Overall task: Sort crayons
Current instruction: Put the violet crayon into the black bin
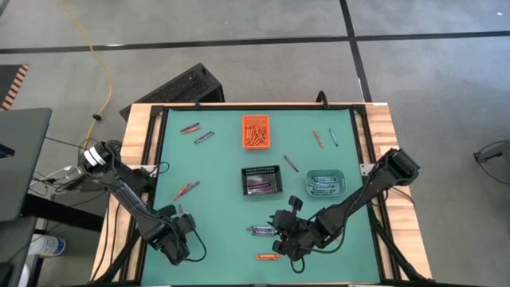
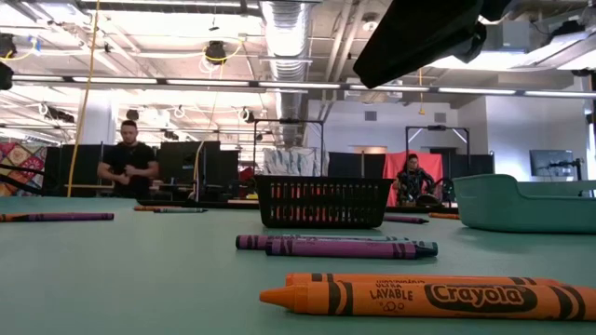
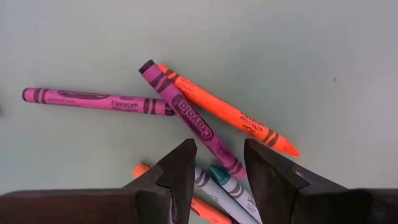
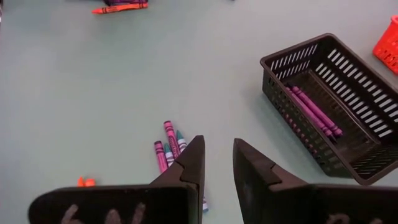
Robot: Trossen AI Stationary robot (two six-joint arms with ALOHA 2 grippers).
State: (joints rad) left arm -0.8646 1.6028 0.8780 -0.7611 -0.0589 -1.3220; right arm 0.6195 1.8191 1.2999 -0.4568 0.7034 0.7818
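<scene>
Several crayons lie flat and scattered on the green table. My left gripper is open near the front left. In its wrist view the fingers stand above a small heap of purple, orange and teal crayons and touch none. My right gripper is open at the front middle, well above a cluster of purple and teal crayons, which also shows in the high view. An orange crayon lies near the front edge.
An orange bin holds orange crayons, a black mesh bin purple ones, a teal bin blue ones. More crayons lie at the far left and far right. People stand beyond the table.
</scene>
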